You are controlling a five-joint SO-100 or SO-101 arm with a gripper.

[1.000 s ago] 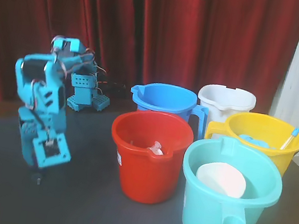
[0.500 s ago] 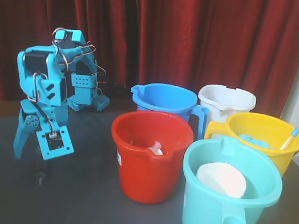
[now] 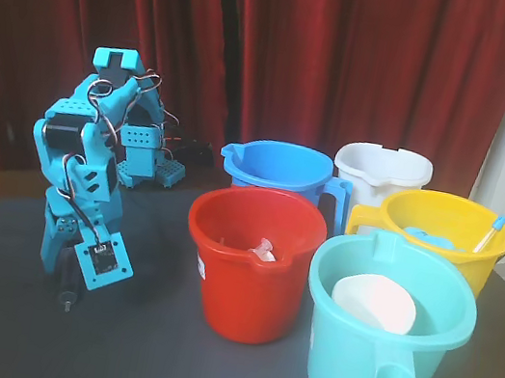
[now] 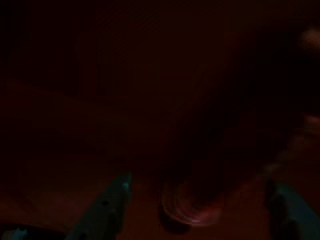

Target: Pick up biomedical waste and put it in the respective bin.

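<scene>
A: We start at the gripper [image 4: 197, 200]. In the wrist view its two fingers [image 4: 107, 210] stand well apart at the bottom edge, one left, one right.

B: Between them we see a small round thing [image 4: 189, 207], dim and blurred; we cannot tell what it is, or whether a finger touches it. The rest of that view is near black.

A: In the fixed view the arm [image 3: 89, 170] is folded down at the left of the dark mat [image 3: 156, 348], its gripper [image 3: 70, 289] low at the mat, with a small dark thing [image 3: 66, 301] under it.

B: To the right we see five buckets close together. The red bucket [image 3: 253, 268] holds a small pale piece [image 3: 264, 249].

A: The teal bucket [image 3: 382, 339] in front holds a white bowl-like piece [image 3: 374, 304]. The yellow bucket [image 3: 441, 232] holds a thin stick [image 3: 489, 234] and something blue [image 3: 431, 239].

B: Behind stand the blue bucket [image 3: 279, 179] and the white bucket [image 3: 382, 173]; we cannot see into them.
</scene>
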